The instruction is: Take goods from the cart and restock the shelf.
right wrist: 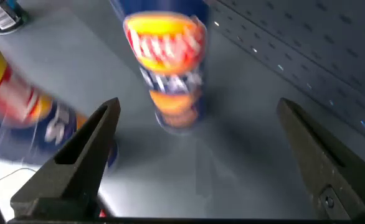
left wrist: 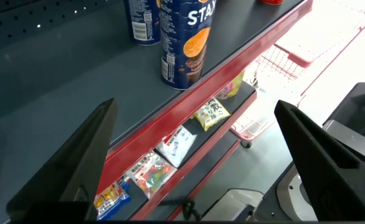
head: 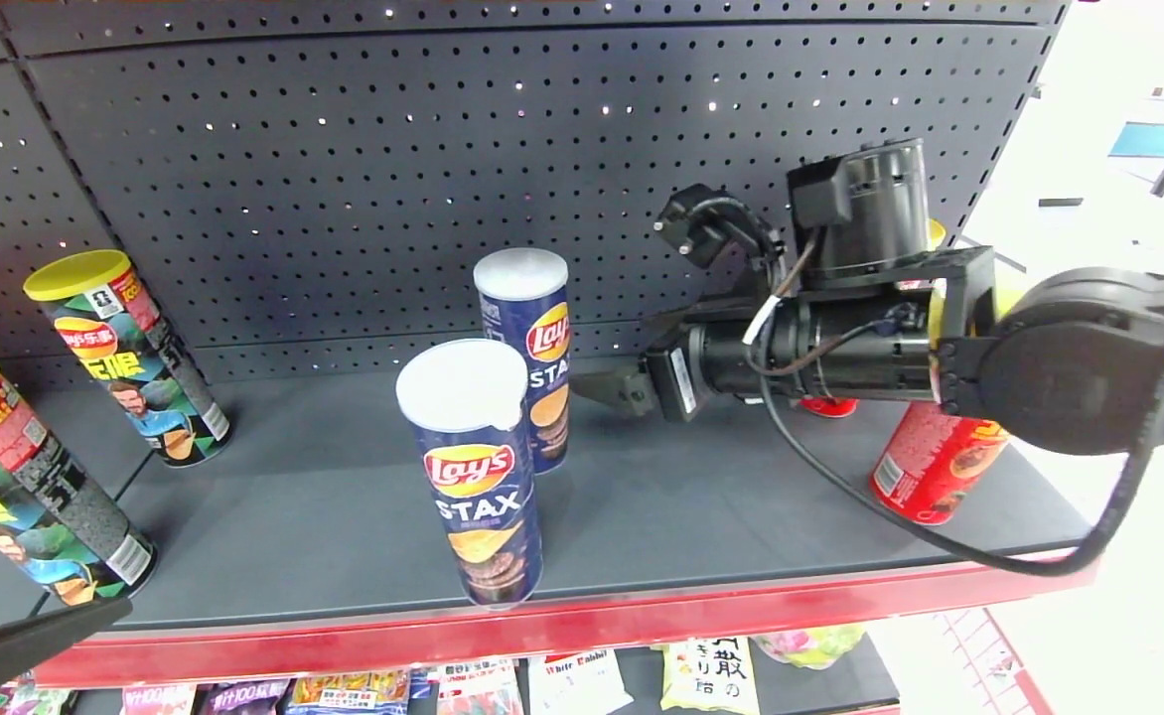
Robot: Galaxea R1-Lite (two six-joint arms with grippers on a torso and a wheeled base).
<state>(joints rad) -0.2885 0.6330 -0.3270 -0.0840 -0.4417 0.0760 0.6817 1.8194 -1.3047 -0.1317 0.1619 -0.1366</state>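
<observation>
Right gripper (right wrist: 198, 102): fingers are standing wide apart and holding nothing; I am hovering it low over the shelf (head: 324, 516), a little right of the middle and toward the back edge.

Rear blue tube (head: 527, 357): standing upright near the back edge, long axis vertical, white lid up, printed face turning toward the red front edge. It is lying straight ahead of my right gripper, toward the left end of the shelf, just beside the fingertips and apart from them. The open fingers are lining up to either side of it, so a short advance along the shelf would, I judge, bring them around its body.

Front blue tube (head: 473, 477): standing upright at the front edge, just in front of the rear one, nothing gripping it.

Left gripper (left wrist: 195, 104): fingers are also spreading wide, empty, hanging below the front left corner, well apart from both tubes. My right arm is being the nearer one.

Cart (left wrist: 307, 50): wire basket sitting off the right end, below shelf level.

Other stock: yellow-lidded tubes (head: 130, 357) occupying the left end; red tubes (head: 930, 462) occupying the right end behind my arm; packets (head: 582, 680) lying on the tier below
</observation>
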